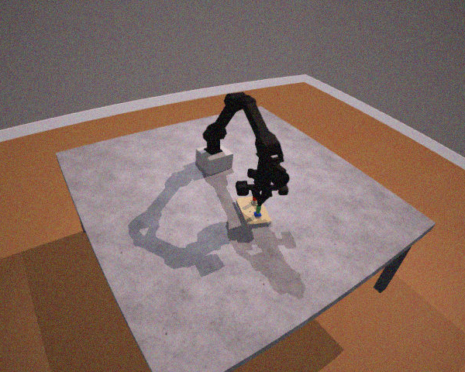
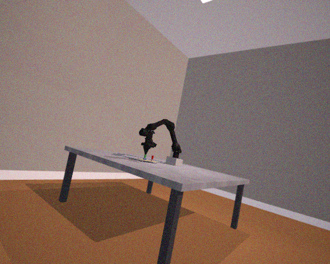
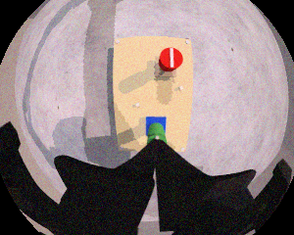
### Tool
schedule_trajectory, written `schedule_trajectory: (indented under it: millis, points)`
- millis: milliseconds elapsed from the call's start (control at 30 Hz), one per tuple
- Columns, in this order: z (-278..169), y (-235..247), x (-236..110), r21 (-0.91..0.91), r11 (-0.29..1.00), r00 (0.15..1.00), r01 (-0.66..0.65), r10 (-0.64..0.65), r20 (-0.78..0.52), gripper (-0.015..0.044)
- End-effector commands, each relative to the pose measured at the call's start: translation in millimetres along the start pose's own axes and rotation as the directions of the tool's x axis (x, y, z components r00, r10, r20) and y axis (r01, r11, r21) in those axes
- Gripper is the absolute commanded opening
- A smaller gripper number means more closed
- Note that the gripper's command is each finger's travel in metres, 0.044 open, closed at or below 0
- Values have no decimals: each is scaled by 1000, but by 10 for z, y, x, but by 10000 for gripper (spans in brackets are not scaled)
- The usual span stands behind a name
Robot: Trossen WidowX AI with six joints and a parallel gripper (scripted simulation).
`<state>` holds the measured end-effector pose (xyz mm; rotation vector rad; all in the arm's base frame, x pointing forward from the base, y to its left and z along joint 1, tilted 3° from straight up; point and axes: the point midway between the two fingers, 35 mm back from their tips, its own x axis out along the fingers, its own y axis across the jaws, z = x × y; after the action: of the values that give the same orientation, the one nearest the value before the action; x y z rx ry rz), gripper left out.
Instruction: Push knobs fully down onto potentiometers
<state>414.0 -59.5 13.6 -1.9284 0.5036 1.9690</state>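
Note:
The tan circuit board (image 1: 246, 216) (image 3: 129, 64) stands on the table. A green knob (image 1: 258, 208) (image 2: 144, 156) (image 3: 156, 130) stands upright over a blue potentiometer (image 1: 257, 214) (image 3: 156, 120) near one end of the board. A red knob (image 1: 254, 198) (image 2: 152, 157) (image 3: 171, 59) with a white line on top stands over its potentiometer near the other end, with a grey body showing below it in the wrist view. My gripper (image 1: 260, 204) (image 2: 145, 153) (image 3: 157, 144) is shut and empty, its tips at the top of the green knob. Whether they touch, and any gap under the green knob, I cannot tell.
The arm's pale base block (image 1: 214, 162) (image 2: 174, 160) stands on the grey table (image 1: 325, 240) (image 2: 204, 176) behind the board. Small white pegs (image 3: 136, 105) stick up from the board between the knobs. Shadows of the arm fall across the table and board.

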Motion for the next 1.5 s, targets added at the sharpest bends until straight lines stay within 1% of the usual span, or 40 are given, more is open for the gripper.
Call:
schedule_trajectory:
  millis: [0, 1033, 1467]
  points:
    - [-8, -6, 47, -6, 1000, 1000, 2, -2, 2, 0]
    - [-8, -6, 59, -6, 1000, 1000, 2, -2, 2, 0]
    - [-10, -6, -112, -6, 1000, 1000, 2, -2, 2, 0]
